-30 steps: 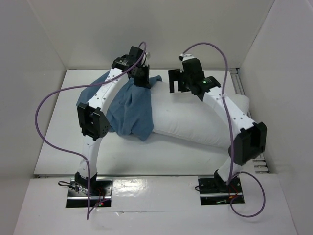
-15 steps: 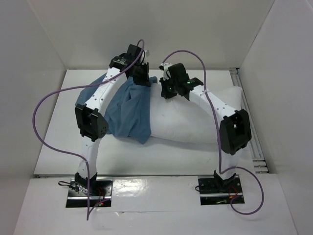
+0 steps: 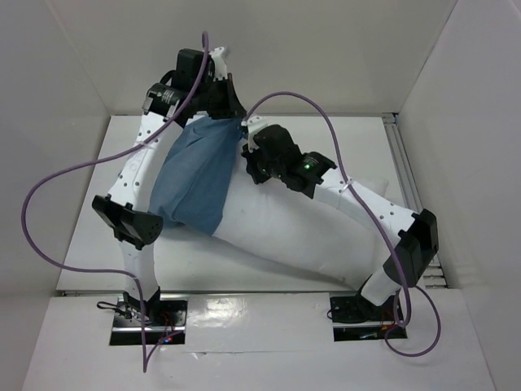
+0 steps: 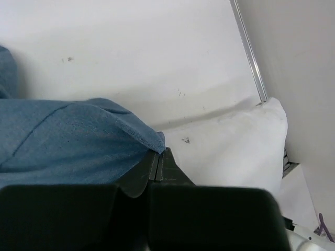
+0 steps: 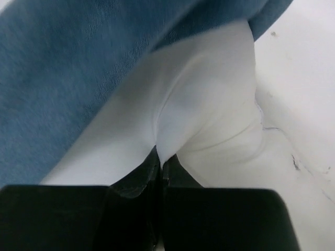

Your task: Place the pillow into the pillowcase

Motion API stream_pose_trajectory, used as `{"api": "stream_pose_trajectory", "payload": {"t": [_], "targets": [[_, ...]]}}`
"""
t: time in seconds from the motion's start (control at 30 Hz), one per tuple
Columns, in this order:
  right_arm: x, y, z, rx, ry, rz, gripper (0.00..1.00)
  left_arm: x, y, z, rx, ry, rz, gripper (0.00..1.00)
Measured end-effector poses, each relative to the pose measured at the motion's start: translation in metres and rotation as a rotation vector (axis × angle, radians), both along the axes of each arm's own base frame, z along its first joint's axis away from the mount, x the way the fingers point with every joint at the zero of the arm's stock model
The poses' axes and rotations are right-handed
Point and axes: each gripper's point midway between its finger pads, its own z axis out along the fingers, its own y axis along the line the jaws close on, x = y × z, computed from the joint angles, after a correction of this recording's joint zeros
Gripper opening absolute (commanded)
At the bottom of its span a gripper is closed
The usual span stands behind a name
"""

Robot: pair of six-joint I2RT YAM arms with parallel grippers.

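Note:
The white pillow (image 3: 277, 232) lies slantwise across the table, its left end inside the dusty-blue pillowcase (image 3: 191, 175). My left gripper (image 3: 230, 114) is raised at the far side, shut on the pillowcase's edge (image 4: 149, 138). In the left wrist view the pillow (image 4: 230, 141) shows to the right of that hem. My right gripper (image 3: 254, 163) is shut on a pinch of the pillow's fabric (image 5: 170, 130) just beside the pillowcase's opening (image 5: 63, 78). In the right wrist view the blue cloth hangs over the white cushion.
White walls (image 3: 326, 49) close in the table at the back and both sides. A metal rail (image 3: 403, 155) runs along the right edge. Purple cables (image 3: 49, 212) loop off both arms.
My right gripper went from open to shut on the pillow and moved left and nearer. The left arm lifted the pillowcase edge further back. The pillow swung to a slant.

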Motion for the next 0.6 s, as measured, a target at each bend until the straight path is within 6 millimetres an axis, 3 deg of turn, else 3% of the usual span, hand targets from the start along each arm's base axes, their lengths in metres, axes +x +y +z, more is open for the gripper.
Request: {"api": "stream_pose_trajectory", "payload": {"t": [0.07, 0.13, 0.2, 0.23, 0.27, 0.3, 0.33, 0.37, 0.47, 0.5, 0.6], "targets": [[0.0, -0.004, -0.011, -0.001, 0.007, -0.036, 0.0, 0.008, -0.002, -0.014, -0.003, 0.026, -0.016, 0.0], [0.003, -0.009, -0.025, -0.006, 0.017, -0.077, 0.0, 0.021, -0.008, -0.047, 0.007, 0.094, -0.038, 0.19], [0.01, -0.014, -0.037, -0.013, 0.039, -0.114, 0.04, 0.034, -0.013, -0.092, 0.031, 0.189, -0.055, 0.45], [0.014, -0.016, -0.042, -0.012, 0.053, -0.132, 0.34, 0.038, -0.014, -0.117, 0.05, 0.241, -0.059, 0.74], [0.018, -0.017, -0.047, -0.01, 0.066, -0.149, 0.49, 0.039, -0.014, -0.142, 0.077, 0.289, -0.066, 0.84], [0.022, -0.018, -0.049, -0.012, 0.071, -0.16, 0.56, 0.037, -0.012, -0.159, 0.096, 0.332, -0.066, 0.99], [0.026, -0.018, -0.049, -0.013, 0.07, -0.169, 0.62, 0.033, -0.009, -0.17, 0.117, 0.361, -0.066, 1.0], [0.028, -0.019, -0.048, -0.01, 0.067, -0.178, 0.76, 0.029, -0.006, -0.176, 0.137, 0.38, -0.065, 1.0], [0.033, -0.032, -0.034, 0.004, 0.042, -0.232, 0.85, 0.027, 0.002, -0.156, 0.143, 0.339, -0.053, 0.98], [0.033, -0.038, -0.027, 0.013, 0.034, -0.251, 0.87, 0.026, 0.006, -0.143, 0.145, 0.308, -0.047, 0.91], [0.035, -0.079, -0.004, 0.044, 0.033, -0.37, 0.88, 0.018, 0.018, -0.098, 0.14, 0.206, -0.022, 0.85]]}}
